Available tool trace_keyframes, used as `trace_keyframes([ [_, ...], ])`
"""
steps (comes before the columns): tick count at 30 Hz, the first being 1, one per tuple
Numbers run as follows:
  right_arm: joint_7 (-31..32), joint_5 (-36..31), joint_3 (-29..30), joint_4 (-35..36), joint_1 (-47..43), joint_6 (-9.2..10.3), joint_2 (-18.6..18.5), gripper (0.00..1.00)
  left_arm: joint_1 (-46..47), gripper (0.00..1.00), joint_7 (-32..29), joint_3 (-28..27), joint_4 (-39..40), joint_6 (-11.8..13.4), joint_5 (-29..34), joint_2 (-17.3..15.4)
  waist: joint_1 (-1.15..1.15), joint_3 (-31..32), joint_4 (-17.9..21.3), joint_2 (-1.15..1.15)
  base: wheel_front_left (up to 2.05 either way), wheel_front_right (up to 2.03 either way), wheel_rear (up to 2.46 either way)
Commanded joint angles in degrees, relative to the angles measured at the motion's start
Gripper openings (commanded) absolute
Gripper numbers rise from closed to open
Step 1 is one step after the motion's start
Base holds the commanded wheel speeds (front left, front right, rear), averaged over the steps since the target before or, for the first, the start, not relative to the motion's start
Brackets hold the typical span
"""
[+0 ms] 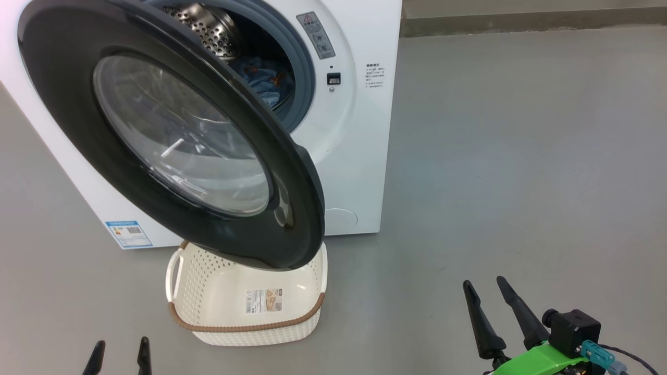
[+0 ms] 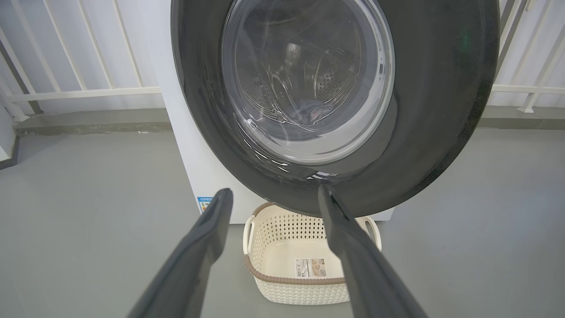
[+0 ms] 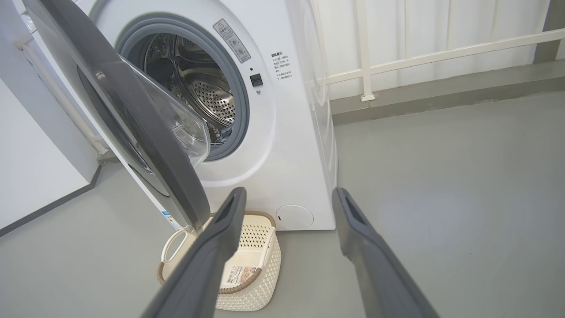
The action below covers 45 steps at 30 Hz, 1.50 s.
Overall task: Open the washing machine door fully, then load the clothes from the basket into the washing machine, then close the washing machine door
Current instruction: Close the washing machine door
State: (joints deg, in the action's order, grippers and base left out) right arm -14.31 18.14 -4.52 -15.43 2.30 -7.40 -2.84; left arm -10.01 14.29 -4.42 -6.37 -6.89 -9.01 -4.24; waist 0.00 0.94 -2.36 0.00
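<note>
Done: clothes [image 1: 263,78] lie far inside the washing machine [image 1: 359,130]; basket [image 1: 260,336] looks empty, near on the floor | To do: shut the washing machine door [image 1: 172,140] (standing ajar over the basket) | left claw [image 1: 121,342], right claw [image 1: 483,282]: both spread wide, holding nothing

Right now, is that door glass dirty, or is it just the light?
Just light, it seems. Head view: pale reflected streaks cross the washing machine door glass. Left wrist view: glare ripples over it, dimming the drum behind; railing bars splay outward.
</note>
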Motion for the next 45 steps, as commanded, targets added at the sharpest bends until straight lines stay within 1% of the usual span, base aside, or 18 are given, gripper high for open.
trace_keyframes([
  [1,-0.7,-0.5,-1.2,1.4,0.8,-0.09,0.0,1.00,2.8,1.00,0.7,-2.1,1.2,-0.5,0.8,-0.3,0.00,0.0,0.0,0.00,0.00,0.00,0.00],
  [8,-0.7,-0.5,-1.2,1.3,0.9,-0.09,0.0,1.00,3.2,1.00,0.7,-2.1,0.8,-0.5,0.7,-0.1,0.00,-0.2,0.0,0.00,0.00,0.00,0.00],
  [9,-0.7,-0.5,-1.2,1.3,0.9,-0.09,0.0,0.73,3.2,1.00,0.7,-2.1,0.8,-0.5,0.7,-0.1,0.00,-0.2,0.0,0.00,0.00,0.00,0.00],
  [10,-0.7,-0.6,-1.1,1.2,0.9,-0.09,0.0,0.30,3.3,1.00,0.7,-2.0,0.7,-0.5,0.7,-0.1,0.00,-0.2,0.0,0.00,0.00,0.00,0.00],
  [11,-0.7,-0.6,-0.8,1.2,0.8,-0.09,0.0,0.00,3.3,1.00,0.7,-2.0,0.7,-0.6,0.7,-0.1,0.00,-0.2,0.0,0.00,0.00,0.00,0.00],
  [14,-0.7,-0.5,0.3,1.8,1.0,-0.09,0.0,0.00,3.4,1.00,0.7,-1.9,0.6,-0.6,0.7,0.0,0.00,-0.3,0.0,0.00,0.00,0.00,0.00],
  [16,-0.7,0.0,0.9,4.3,1.3,-0.09,0.0,0.00,3.4,1.00,0.7,-1.9,0.5,-0.6,0.5,0.0,0.00,-0.4,0.0,0.00,0.00,0.00,0.00],
  [20,-0.7,0.8,0.1,13.7,1.8,-0.09,0.0,0.00,3.4,1.00,0.7,-2.0,0.7,-0.6,0.2,0.1,0.00,-0.8,-0.1,0.00,0.00,0.00,0.00],
  [23,-0.7,0.4,-1.7,21.6,2.2,-0.09,0.0,0.00,3.5,1.00,0.7,-1.8,0.6,-0.6,-0.2,0.2,0.00,-1.2,-0.2,0.00,0.00,0.00,0.00],
  [26,-0.7,-0.8,-4.6,28.3,3.0,-0.09,0.0,0.00,3.7,1.00,0.7,-1.4,0.6,-0.6,-0.3,0.3,0.00,-1.5,-0.4,0.00,0.00,0.00,0.00],
  [28,-0.7,-1.7,-7.4,32.0,3.9,-0.09,-0.5,0.00,4.0,1.00,0.7,-1.0,0.5,-0.6,-0.5,0.3,0.00,-1.8,-0.7,0.00,0.00,0.00,0.00],
  [32,-0.7,-2.1,-15.2,37.3,6.5,-0.09,-4.0,0.00,4.9,1.00,0.7,-0.1,0.5,-0.6,-0.8,0.4,0.00,-2.4,-1.9,0.00,0.00,0.00,0.00],
  [34,-0.7,-2.3,-19.3,38.0,8.1,-0.09,-6.4,0.00,5.3,1.00,0.7,0.3,0.4,-0.6,-1.0,0.4,0.00,-2.8,-2.6,0.00,0.00,0.00,0.00],
  [37,-0.7,-2.3,-24.4,36.7,10.3,-0.09,-9.3,0.00,5.8,1.00,0.7,1.0,0.4,-0.6,-1.4,0.5,0.00,-3.3,-3.9,0.00,0.00,0.00,0.00],
  [45,-0.7,0.9,-34.5,28.9,15.4,-0.09,-14.1,0.00,7.3,1.00,0.7,3.1,0.6,-0.6,-2.4,0.9,0.00,-5.9,-8.5,0.00,0.00,0.00,0.00],
])
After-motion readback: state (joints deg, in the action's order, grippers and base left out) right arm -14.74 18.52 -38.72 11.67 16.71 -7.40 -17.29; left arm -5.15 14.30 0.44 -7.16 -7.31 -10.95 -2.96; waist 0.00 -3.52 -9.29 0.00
